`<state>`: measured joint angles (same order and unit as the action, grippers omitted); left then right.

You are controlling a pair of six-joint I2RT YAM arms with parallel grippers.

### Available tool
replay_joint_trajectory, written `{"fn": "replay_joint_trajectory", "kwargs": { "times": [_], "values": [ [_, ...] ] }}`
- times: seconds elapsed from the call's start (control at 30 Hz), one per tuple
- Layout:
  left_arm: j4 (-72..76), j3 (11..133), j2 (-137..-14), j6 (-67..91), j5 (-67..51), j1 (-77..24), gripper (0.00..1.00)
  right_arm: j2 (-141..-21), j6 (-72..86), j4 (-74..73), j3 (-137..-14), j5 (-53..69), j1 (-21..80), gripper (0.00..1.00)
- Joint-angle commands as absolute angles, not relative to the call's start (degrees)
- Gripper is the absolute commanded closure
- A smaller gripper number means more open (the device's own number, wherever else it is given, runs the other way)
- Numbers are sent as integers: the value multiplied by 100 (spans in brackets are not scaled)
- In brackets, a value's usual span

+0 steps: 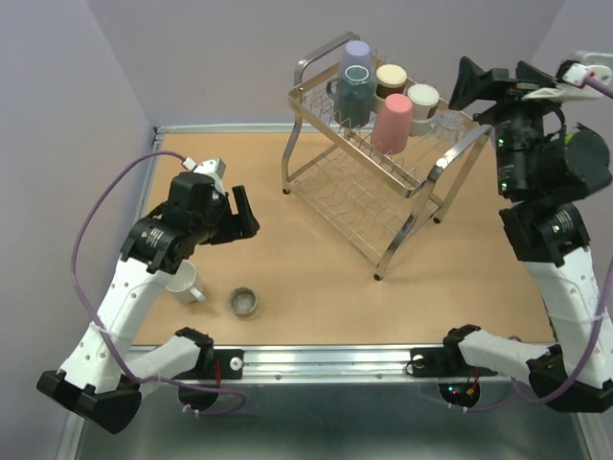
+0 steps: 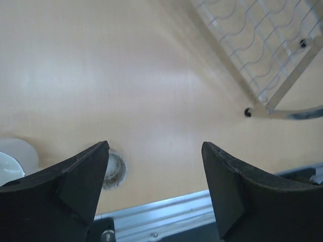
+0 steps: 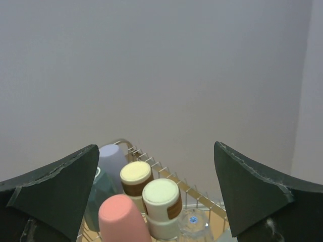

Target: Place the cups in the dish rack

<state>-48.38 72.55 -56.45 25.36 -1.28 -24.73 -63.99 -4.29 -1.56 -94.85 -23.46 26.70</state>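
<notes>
Tan wood bench is carrying everything here, and the biggest thing on it is the chrome wire dish rack, which is sitting toward the far right with its looped handle pointing at the back wall.

Right hand is hovering up high just off the right end of the rack's top tier, pointing roughly level across it. Its fingers are spread wide and it's gripping nothing at all; in the wrist view the loaded cups are showing low between the fingers, well clear of both.

Left hand is hanging over the left side of the bench, well apart from the rack. It's also gaping open and holding nothing.

Top tier is holding the loaded stuff: a lavender cup is sitting right up against a dark teal cup (can't tell if they're stacked), two cream-and-brown cups are standing next to each other beside those, and a pink cup is sitting upside down in front of them. A small clear glass is sitting at the right end of that tier.

Two pieces are lying out on the bench, both near the front edge. A white mug is sitting partly under the left arm, just below and behind the hand. A short metal cup is standing just beside it, mouth up; in the left wrist view it's peeking out right next to the left finger, nearer the front edge than the hand.
</notes>
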Motion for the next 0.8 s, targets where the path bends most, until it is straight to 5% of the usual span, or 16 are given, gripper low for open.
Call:
{"fn": "replay_joint_trajectory", "kwargs": {
  "times": [0.0,0.77],
  "values": [
    [-4949,6567,-5581,2688,-720,-2654,15,-6459,-168,-1105,-9764,-2690,2663,0],
    [-4290,4378,-6310,3340,149,-3858,20,-6530,1020,-2127,-10266,-2048,2663,0]
  ]
}}
